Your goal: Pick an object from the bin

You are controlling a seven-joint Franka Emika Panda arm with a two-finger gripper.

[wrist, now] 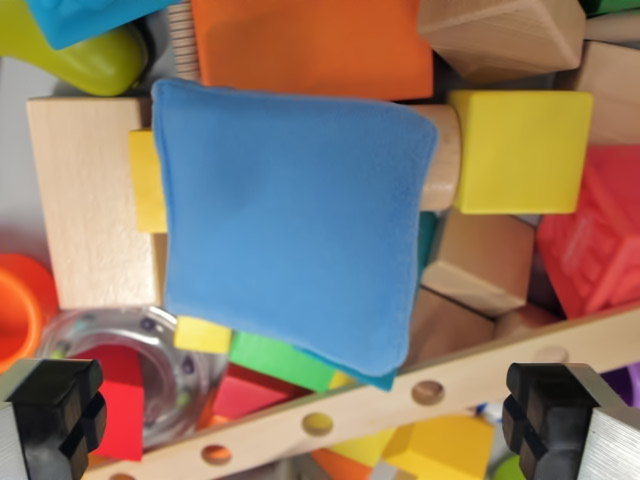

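1. Blue cloth pad (pixel 290 225): the biggest thing, in the centre of the wrist view, soft and square, lying flat on top of the other toys. It covers part of a pale wood block and part of a small yellow piece.
2. Orange block (pixel 312 45): at top edge, just above the blue pad, touching its upper border.
3. Pale wood block (pixel 90 200): at the wrist view's left, long and upright; its right side goes under the pad.
4. Red plastic toy (pixel 600 235): at the wrist view's right edge, with relief pattern, only partly in view.
5. Yellow cube (pixel 520 150): right of the pad, touching a round wood piece (pixel 445 160) that sticks out from under the pad.
6. Wood strip with holes (pixel 420 395): runs diagonal across the bottom, from lower left up to the right, below the pad's lower corner.
7. Clear plastic ring (pixel 150 365): bottom left, w/ small beads inside, beside a red piece.
8. Green shape (pixel 85 55): top left corner, rounded.
9. Gripper (pixel 305 420): two black fingertips at bottom corners, spread wide apart, holding nothing. They are above the pile, approx. over the wood strip, not touching any toy as far as I can see.
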